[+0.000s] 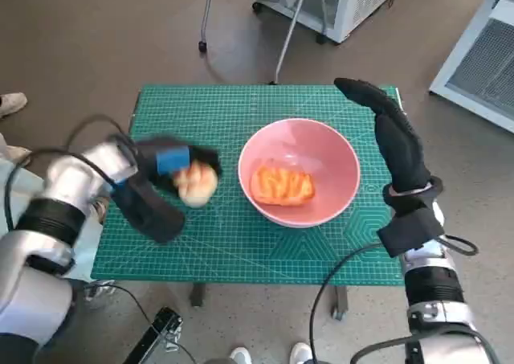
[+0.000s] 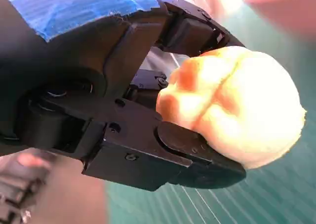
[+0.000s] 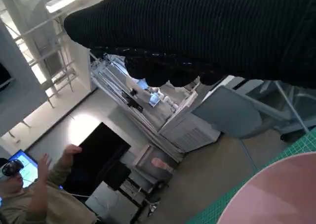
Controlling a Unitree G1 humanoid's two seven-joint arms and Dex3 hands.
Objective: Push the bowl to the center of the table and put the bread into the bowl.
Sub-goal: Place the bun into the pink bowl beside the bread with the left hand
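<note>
Bread [image 1: 197, 182] is gripped in the left hand [image 1: 165, 179], just left of the bowl [image 1: 341, 159]; right hand [image 1: 393, 135], fingers extended and holding nothing, stands beside the bowl's far rim.

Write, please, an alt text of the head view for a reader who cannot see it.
The robot's blue-taped black left hand holds a pale round bread roll beside a pink bowl on a green cutting mat. An orange-glazed bread piece already lies inside the bowl. The gloved right hand is raised, flat and empty, by the bowl's other side.
</note>
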